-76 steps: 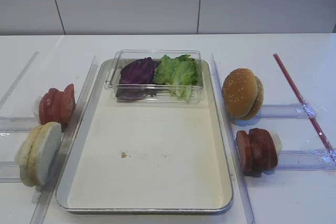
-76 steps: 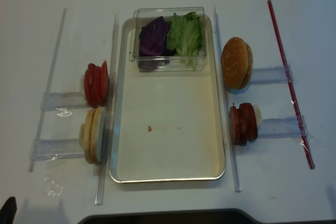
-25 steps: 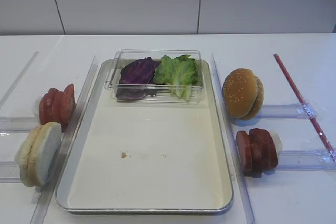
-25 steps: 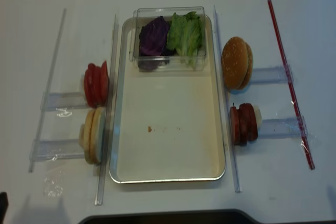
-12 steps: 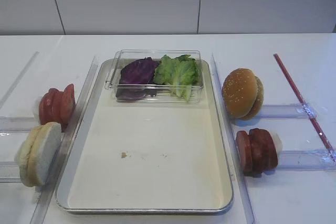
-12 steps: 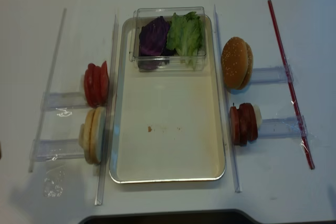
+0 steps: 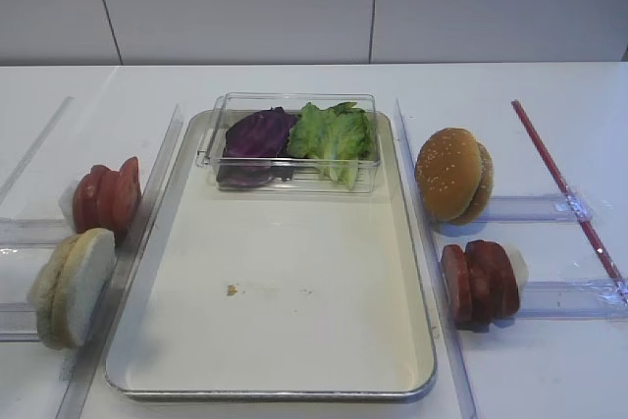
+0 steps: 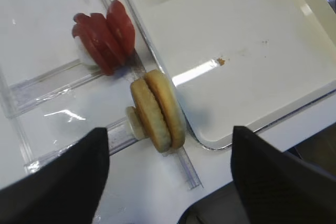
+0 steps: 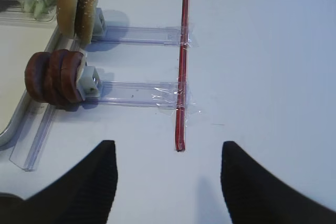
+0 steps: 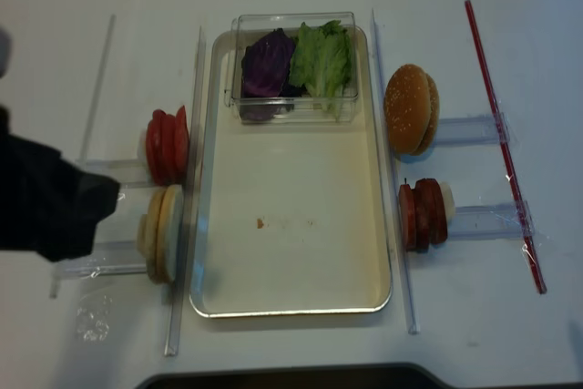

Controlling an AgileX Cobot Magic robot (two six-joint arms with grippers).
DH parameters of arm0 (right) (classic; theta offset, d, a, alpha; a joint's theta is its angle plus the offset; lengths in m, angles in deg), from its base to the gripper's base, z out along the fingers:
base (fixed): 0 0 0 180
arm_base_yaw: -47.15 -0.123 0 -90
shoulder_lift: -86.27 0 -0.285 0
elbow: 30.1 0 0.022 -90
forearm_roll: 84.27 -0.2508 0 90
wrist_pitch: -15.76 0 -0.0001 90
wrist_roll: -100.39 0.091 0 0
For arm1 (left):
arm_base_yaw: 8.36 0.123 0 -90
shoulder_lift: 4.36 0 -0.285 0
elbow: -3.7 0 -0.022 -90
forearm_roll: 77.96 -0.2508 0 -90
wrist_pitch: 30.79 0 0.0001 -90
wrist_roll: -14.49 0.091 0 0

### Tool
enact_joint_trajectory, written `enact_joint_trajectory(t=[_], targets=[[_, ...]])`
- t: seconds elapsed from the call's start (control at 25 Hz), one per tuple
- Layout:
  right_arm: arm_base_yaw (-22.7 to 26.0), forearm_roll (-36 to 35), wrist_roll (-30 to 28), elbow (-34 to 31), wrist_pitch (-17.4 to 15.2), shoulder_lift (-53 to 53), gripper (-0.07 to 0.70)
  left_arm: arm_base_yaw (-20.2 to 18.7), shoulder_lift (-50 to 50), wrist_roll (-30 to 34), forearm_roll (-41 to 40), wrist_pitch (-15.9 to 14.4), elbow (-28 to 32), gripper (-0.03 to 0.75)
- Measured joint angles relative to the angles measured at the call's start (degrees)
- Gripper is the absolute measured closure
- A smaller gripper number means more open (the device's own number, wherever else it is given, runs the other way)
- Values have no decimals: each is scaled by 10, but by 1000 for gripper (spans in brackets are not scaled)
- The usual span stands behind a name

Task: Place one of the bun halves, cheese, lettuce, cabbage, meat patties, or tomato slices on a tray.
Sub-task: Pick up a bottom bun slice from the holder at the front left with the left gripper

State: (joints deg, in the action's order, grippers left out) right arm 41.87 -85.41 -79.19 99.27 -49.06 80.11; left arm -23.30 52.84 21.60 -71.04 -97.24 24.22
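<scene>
The silver tray [image 7: 294, 321] lies mid-table, its cream floor bare in front. At its far end a clear box holds purple cabbage [image 7: 257, 134] and green lettuce [image 7: 334, 134]. Left of the tray, the pale bun halves [image 7: 71, 287] stand on edge, with the tomato slices [image 7: 106, 196] behind them. The meat patties [image 7: 479, 282] stand to its right. No cheese shows. My left gripper [image 8: 169, 130] hangs open above the bun halves [image 8: 157, 109]; its dark arm [image 10: 50, 211] enters from the left. My right gripper [image 9: 167, 153] is open over bare table, right of the patties [image 9: 52, 76].
A browned sesame bun [image 7: 451, 174] stands behind the patties. Clear plastic rails [image 7: 549, 296] hold the food stacks and run along both long sides of the tray. A red strip [image 7: 564, 188] is taped down at the far right.
My left arm has swung into the overhead view from the lower left edge and now reaches towards the bun halves. None of the food has moved.
</scene>
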Motion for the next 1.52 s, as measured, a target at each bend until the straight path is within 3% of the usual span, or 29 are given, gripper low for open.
enact_joint_trajectory(t=[0.28, 0.52, 0.68, 0.92, 1.52], targets=[[0, 0, 0, 0, 0, 0, 157, -71, 124, -21, -4, -4, -64, 251], [0, 1, 0, 0, 0, 0, 157, -171, 201, -133, -134, -20, -79, 254], [0, 1, 0, 0, 0, 0, 157, -212, 221, -194, -194, -28, -80, 254], [0, 1, 0, 0, 0, 0, 157, -221, 222, -230, -204, -23, -86, 254], [0, 1, 0, 0, 0, 0, 157, -222, 302, -232, -205, -30, -97, 286]])
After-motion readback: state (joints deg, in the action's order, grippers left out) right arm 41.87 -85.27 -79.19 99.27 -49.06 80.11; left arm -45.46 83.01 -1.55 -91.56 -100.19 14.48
